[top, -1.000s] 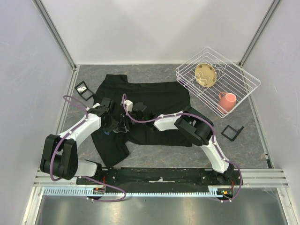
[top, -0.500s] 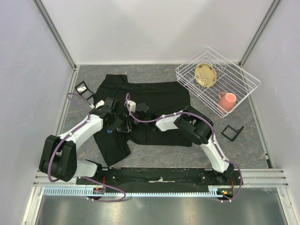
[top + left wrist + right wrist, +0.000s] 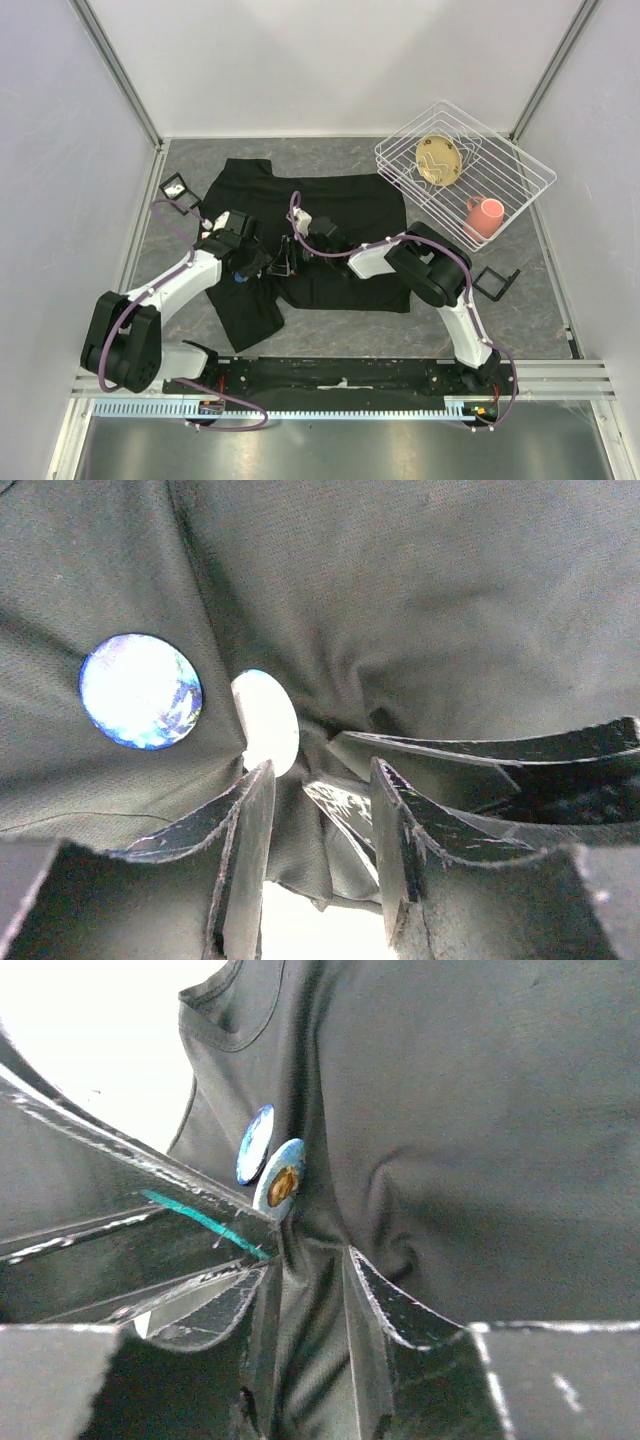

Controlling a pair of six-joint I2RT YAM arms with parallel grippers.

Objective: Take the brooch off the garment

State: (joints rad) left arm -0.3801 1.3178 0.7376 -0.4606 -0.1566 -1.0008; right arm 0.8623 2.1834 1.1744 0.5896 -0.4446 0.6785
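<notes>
The garment (image 3: 340, 210) is a black T-shirt spread on the table. Two round brooches sit on it close together. In the left wrist view one is blue (image 3: 140, 690) and one shows white, edge-on (image 3: 267, 722). In the right wrist view they are the blue one (image 3: 254, 1144) and one with an orange centre (image 3: 280, 1185). My left gripper (image 3: 268, 262) (image 3: 315, 780) is open and empty just below the white brooch. My right gripper (image 3: 288, 256) (image 3: 308, 1260) is partly open at the fabric, tip to tip with the left.
A white wire rack (image 3: 515, 153) stands at the back right with a yellow plate (image 3: 438, 160) and a pink mug (image 3: 484, 215) in it. Small black square frames lie at the right (image 3: 495, 282) and back left (image 3: 175, 190). Walls enclose the table.
Both grippers have moved to the right together, and the shirt's lower left part has been dragged right with them.
</notes>
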